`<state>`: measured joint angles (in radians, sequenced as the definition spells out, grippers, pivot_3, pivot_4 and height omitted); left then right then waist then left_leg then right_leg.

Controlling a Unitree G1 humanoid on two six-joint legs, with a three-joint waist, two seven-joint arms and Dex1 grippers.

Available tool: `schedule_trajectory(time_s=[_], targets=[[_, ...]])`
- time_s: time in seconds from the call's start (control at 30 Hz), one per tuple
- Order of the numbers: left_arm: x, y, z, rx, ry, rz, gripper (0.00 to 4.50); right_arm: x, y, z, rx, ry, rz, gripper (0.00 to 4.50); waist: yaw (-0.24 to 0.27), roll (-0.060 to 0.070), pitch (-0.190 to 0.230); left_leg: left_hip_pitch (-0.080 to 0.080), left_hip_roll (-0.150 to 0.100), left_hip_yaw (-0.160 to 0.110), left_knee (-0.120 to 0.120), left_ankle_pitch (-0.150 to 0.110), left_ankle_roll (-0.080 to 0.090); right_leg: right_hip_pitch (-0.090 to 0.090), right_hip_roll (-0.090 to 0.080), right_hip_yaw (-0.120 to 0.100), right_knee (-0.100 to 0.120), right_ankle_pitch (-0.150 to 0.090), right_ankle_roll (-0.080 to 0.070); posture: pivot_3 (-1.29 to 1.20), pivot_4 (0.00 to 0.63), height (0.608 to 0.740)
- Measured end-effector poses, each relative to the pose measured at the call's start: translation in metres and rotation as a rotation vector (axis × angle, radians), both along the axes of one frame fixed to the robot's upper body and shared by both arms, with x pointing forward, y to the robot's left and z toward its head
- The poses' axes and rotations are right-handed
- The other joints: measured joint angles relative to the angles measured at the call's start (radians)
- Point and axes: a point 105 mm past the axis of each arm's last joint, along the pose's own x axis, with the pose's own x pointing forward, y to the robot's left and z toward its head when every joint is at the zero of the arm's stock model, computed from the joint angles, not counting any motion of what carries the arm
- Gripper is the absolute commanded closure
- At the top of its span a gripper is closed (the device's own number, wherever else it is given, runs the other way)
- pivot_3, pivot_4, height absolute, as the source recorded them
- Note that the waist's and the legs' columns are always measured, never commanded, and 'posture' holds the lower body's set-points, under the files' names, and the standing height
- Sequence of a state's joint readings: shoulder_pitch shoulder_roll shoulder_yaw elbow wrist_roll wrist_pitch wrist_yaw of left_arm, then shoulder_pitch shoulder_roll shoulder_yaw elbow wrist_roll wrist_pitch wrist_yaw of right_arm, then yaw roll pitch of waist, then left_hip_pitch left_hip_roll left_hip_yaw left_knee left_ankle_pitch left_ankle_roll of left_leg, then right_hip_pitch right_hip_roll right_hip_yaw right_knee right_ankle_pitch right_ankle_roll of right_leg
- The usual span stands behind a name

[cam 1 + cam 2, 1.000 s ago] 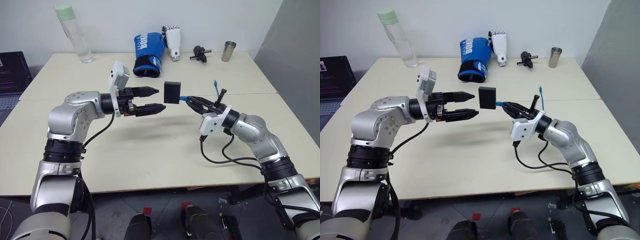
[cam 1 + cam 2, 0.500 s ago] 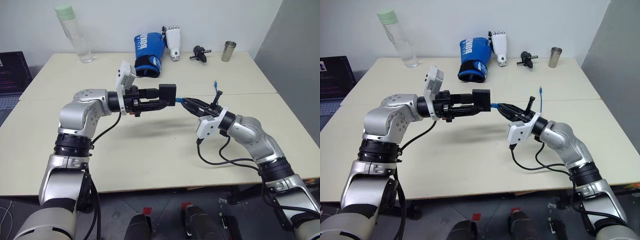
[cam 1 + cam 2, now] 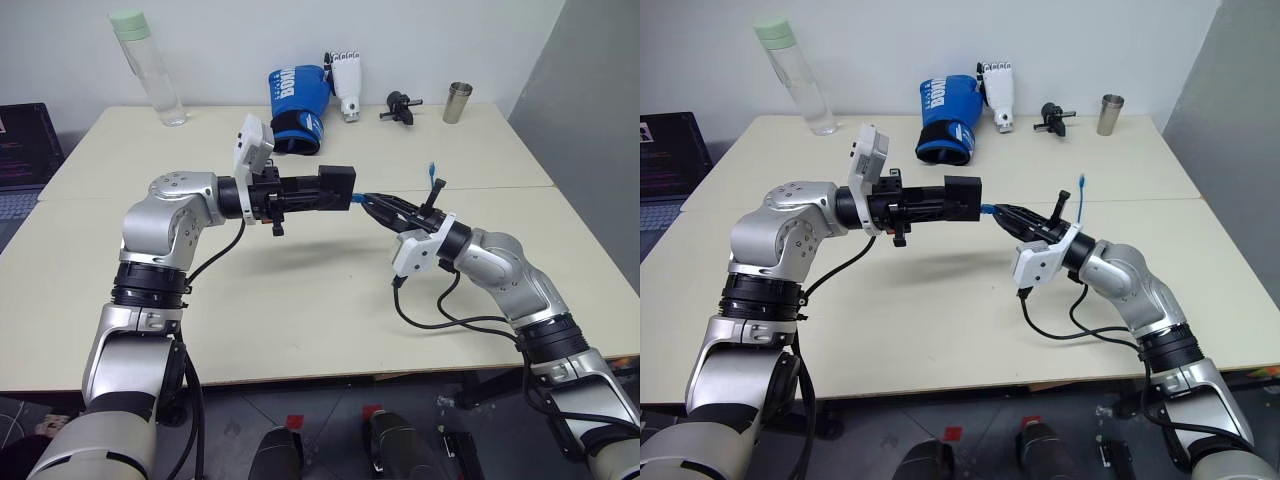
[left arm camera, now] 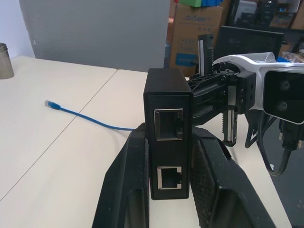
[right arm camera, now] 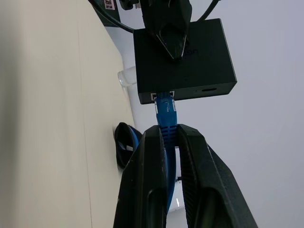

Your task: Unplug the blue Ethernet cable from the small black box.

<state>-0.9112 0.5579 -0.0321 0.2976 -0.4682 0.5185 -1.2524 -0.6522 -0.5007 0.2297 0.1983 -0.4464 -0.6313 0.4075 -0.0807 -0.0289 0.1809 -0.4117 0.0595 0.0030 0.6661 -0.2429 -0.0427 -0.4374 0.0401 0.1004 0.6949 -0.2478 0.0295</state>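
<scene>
Both grippers meet in mid-air over the cream worktop (image 3: 300, 300), one on the box and one on the cable.

Head views: the left gripper (image 3: 325, 190) has its jaws clamped on the small flat matte-black box (image 3: 337, 187), held above the worktop with its long axis upright, socket edge facing the right gripper (image 3: 375, 204). That gripper's jaws are closed on the thin bright-blue Ethernet cable (image 3: 359, 198) just beside the box; the cable's free end (image 3: 1081, 180) sticks up behind it.
Left wrist view: the box (image 4: 167, 133) stands between the two black fingers (image 4: 135, 190), showing two empty sockets; the cable (image 4: 90, 118) trails across the worktop beyond the box.
Right wrist view: the cable's plug (image 5: 164, 107) sits in the box's (image 5: 190, 61) socket, the cord running straight back between the pinching fingers (image 5: 147, 190).
</scene>
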Motion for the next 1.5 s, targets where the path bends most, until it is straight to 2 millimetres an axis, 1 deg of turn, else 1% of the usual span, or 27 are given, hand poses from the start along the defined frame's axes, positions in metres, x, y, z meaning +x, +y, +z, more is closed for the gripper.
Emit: schedule_trajectory(time_s=[0.03, 0.13, 0.17, 0.2, 0.27, 0.3, 0.33, 0.37, 0.4, 0.47, 0.53, 0.6, 0.67, 0.73, 0.83, 0.9, 1.0, 1.13, 1.27, 1.37, 1.5], targets=[[0.000, 0.000, 0.000, 0.003, 0.004, 0.001, 3.72, 0.000, 0.001, 0.000, 0.008, 0.016, 0.007, 3.54, 0.000, 0.000, 0.000, 0.000, 0.000, 0.000, 0.000, 0.000, 0.000, 0.000, 0.000, 0.000, 0.000, 0.000, 0.000, 0.00, 0.150, 0.740], [0.001, 0.001, -0.003, 0.013, 0.024, 0.001, 3.72, -0.006, 0.009, 0.001, 0.035, 0.079, 0.065, 2.67, -0.001, 0.000, 0.000, 0.000, 0.000, 0.000, 0.000, 0.000, 0.000, 0.000, 0.000, 0.000, 0.000, 0.000, 0.000, 0.00, 0.150, 0.740], [0.000, 0.001, -0.003, 0.014, 0.028, -0.001, 3.72, -0.008, 0.011, 0.002, 0.042, 0.106, 0.081, 2.52, -0.001, 0.000, 0.000, 0.000, 0.000, 0.000, 0.000, 0.000, 0.000, 0.000, 0.000, 0.000, 0.000, 0.000, 0.000, 0.00, 0.150, 0.740], [0.000, 0.001, -0.003, 0.014, 0.034, -0.006, 3.72, -0.009, 0.012, 0.003, 0.049, 0.136, 0.096, 2.21, 0.000, 0.000, 0.000, 0.000, 0.000, 0.000, 0.000, 0.000, 0.000, 0.000, 0.000, 0.000, 0.000, 0.000, 0.000, 0.00, 0.150, 0.740], [-0.002, 0.002, -0.004, 0.014, 0.056, -0.013, 3.72, -0.012, 0.010, 0.006, 0.061, 0.214, 0.117, 1.89, 0.000, 0.000, 0.000, 0.000, 0.000, 0.000, 0.000, 0.000, 0.000, 0.000, 0.000, 0.000, 0.000, 0.000, 0.000, 0.00, 0.150, 0.740], [-0.002, 0.004, -0.005, 0.016, 0.067, -0.011, 3.72, -0.015, 0.009, 0.008, 0.062, 0.269, 0.134, 1.57, 0.001, 0.000, 0.000, 0.000, 0.000, -0.001, 0.000, 0.000, 0.000, 0.000, 0.000, -0.001, 0.000, 0.000, 0.000, 0.00, 0.150, 0.740], [-0.002, 0.006, -0.004, 0.016, 0.081, -0.008, 3.72, -0.018, 0.006, 0.011, 0.073, 0.342, 0.149, 1.34, 0.001, 0.000, 0.000, 0.000, 0.000, -0.001, 0.000, 0.000, 0.000, 0.000, 0.000, -0.001, 0.000, 0.000, 0.000, 0.00, 0.150, 0.740], [-0.003, 0.010, -0.003, 0.014, 0.094, -0.009, 3.72, -0.020, 0.003, 0.012, 0.091, 0.419, 0.158, 1.34, 0.001, 0.000, 0.000, 0.000, 0.000, -0.001, 0.000, 0.000, 0.000, 0.000, 0.000, -0.001, 0.000, 0.000, 0.000, 0.00, 0.150, 0.740], [-0.004, 0.014, -0.002, 0.009, 0.112, -0.005, 3.72, -0.020, -0.004, 0.015, 0.122, 0.536, 0.160, 1.02, 0.002, 0.000, 0.000, 0.000, 0.000, -0.001, 0.000, 0.000, 0.000, 0.000, 0.000, -0.001, 0.000, 0.000, 0.000, 0.00, 0.150, 0.740], [-0.005, 0.021, 0.001, -0.018, 0.149, 0.000, 3.72, -0.021, -0.015, 0.019, 0.185, 0.750, 0.165, 0.72, 0.004, 0.000, 0.000, 0.000, 0.001, -0.001, 0.000, 0.000, 0.000, 0.000, 0.000, -0.002, 0.000, 0.000, 0.000, 0.00, 0.150, 0.740], [-0.007, 0.025, 0.002, -0.049, 0.203, -0.020, 3.72, -0.020, -0.021, 0.024, 0.261, 1.000, 0.183, 0.21, 0.002, 0.000, 0.000, 0.001, 0.001, -0.001, 0.000, 0.000, 0.001, 0.000, 0.000, -0.001, 0.002, 0.000, -0.001, 0.00, 0.150, 0.740], [-0.010, 0.027, 0.004, -0.085, 0.255, -0.052, 3.72, -0.025, -0.024, 0.041, 0.304, 1.226, 0.240, 0.21, 0.002, 0.001, 0.000, 0.001, 0.001, -0.001, 0.000, 0.001, 0.003, 0.000, 0.000, -0.002, 0.002, -0.001, -0.001, 0.00, 0.150, 0.740], [-0.011, 0.029, 0.006, -0.115, 0.289, -0.069, 3.72, -0.028, -0.024, 0.061, 0.329, 1.333, 0.294, 0.21, 0.001, 0.001, 0.000, 0.002, 0.001, -0.002, -0.001, 0.002, 0.003, 0.000, 0.001, -0.003, 0.002, -0.001, -0.001, 0.00, 0.150, 0.740], [-0.014, 0.028, 0.008, -0.133, 0.310, -0.092, 3.72, -0.027, -0.024, 0.069, 0.348, 1.379, 0.311, 0.21, 0.002, 0.000, 0.000, 0.002, 0.001, -0.002, -0.001, 0.002, 0.003, 0.000, 0.002, -0.003, 0.002, -0.002, -0.002, 0.00, 0.150, 0.740], [-0.017, 0.028, 0.009, -0.163, 0.353, -0.114, 3.72, -0.018, -0.019, 0.059, 0.398, 1.493, 0.327, 0.21, 0.000, 0.000, 0.000, 0.001, 0.001, -0.001, -0.002, 0.002, 0.004, -0.001, 0.002, -0.002, 0.002, -0.002, -0.002, 0.00, 0.150, 0.740], [-0.019, 0.026, 0.009, -0.178, 0.368, -0.129, 3.72, -0.016, -0.012, 0.054, 0.403, 1.541, 0.342, 0.21, 0.000, 0.001, 0.000, -0.003, 0.001, -0.001, -0.002, 0.002, 0.004, -0.004, 0.002, -0.002, 0.002, -0.002, -0.002, 0.00, 0.150, 0.740], [-0.020, 0.025, 0.007, -0.200, 0.397, -0.132, 3.72, -0.017, -0.003, 0.054, 0.377, 1.547, 0.356, 0.21, 0.000, 0.001, 0.000, -0.004, 0.002, -0.002, -0.002, 0.002, 0.004, -0.005, 0.002, -0.003, 0.001, -0.002, -0.002, 0.00, 0.150, 0.740], [-0.020, 0.024, 0.008, -0.202, 0.395, -0.130, 3.72, -0.013, 0.006, 0.051, 0.371, 1.584, 0.360, 0.21, 0.000, 0.001, 0.000, -0.004, 0.001, -0.002, -0.002, 0.002, 0.004, -0.005, 0.002, -0.003, 0.001, -0.002, -0.002, 0.00, 0.150, 0.740], [-0.020, 0.024, 0.008, -0.204, 0.394, -0.132, 3.72, -0.008, 0.007, 0.049, 0.381, 1.628, 0.361, 0.21, 0.000, 0.001, 0.000, -0.004, 0.001, -0.002, -0.002, 0.002, 0.004, -0.005, 0.002, -0.003, 0.001, -0.002, -0.002, 0.00, 0.150, 0.740], [-0.020, 0.024, 0.008, -0.206, 0.393, -0.134, 3.72, -0.010, 0.011, 0.051, 0.360, 1.641, 0.385, 0.21, 0.000, 0.001, 0.000, -0.004, 0.002, -0.002, -0.002, 0.002, 0.003, -0.005, 0.002, -0.003, 0.001, -0.002, -0.002, 0.00, 0.150, 0.740], [-0.021, 0.023, 0.009, -0.209, 0.389, -0.139, 3.72, -0.010, 0.014, 0.047, 0.339, 1.663, 0.395, 0.21, 0.000, 0.001, 0.000, -0.004, 0.001, -0.002, -0.002, 0.002, 0.003, -0.005, 0.002, -0.003, 0.001, -0.002, -0.002, 0.00, 0.150, 0.740]])
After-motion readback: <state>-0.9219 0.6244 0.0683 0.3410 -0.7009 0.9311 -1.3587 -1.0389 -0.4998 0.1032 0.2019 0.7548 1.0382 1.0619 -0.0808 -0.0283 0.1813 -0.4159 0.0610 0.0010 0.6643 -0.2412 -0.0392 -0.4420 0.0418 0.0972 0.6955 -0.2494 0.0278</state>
